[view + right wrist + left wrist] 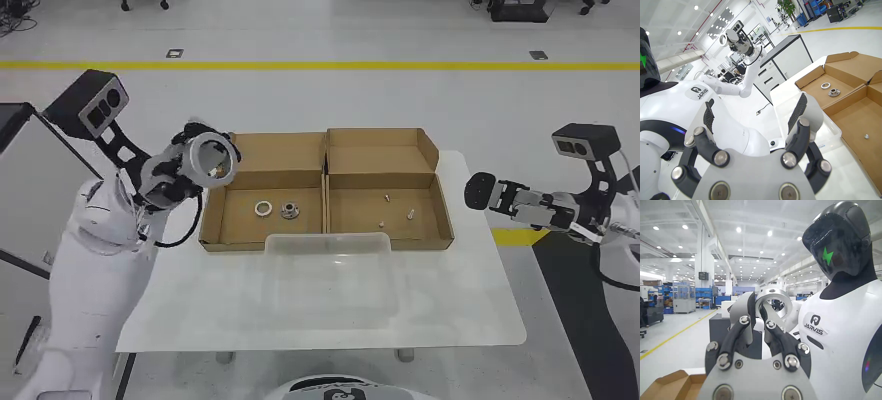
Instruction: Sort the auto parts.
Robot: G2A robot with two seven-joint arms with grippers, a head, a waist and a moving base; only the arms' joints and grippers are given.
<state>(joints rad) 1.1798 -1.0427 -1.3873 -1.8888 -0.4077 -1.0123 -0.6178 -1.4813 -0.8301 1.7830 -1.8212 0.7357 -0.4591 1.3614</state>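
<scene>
My left gripper [758, 306] is shut on a large metal ring [780, 311], one finger through its hole, held high above the left end of the table. The same ring [213, 160] hangs over the left box's outer edge in the top view, and the ring [723, 40] also appears far off in the right wrist view. The left cardboard box [222, 232] holds a small metal ring [263, 208] and a flanged hub [290, 210]. The right cardboard box [440, 225] holds small bolts [410, 213]. My right gripper [755, 111] is open and holds nothing, off the table's right edge [482, 190].
A clear plastic bin [325, 275] sits on the white table [470, 310] in front of the two boxes. A light grey cabinet [30, 170] stands to the left of the table. Both box lids [380, 150] stand open at the far side.
</scene>
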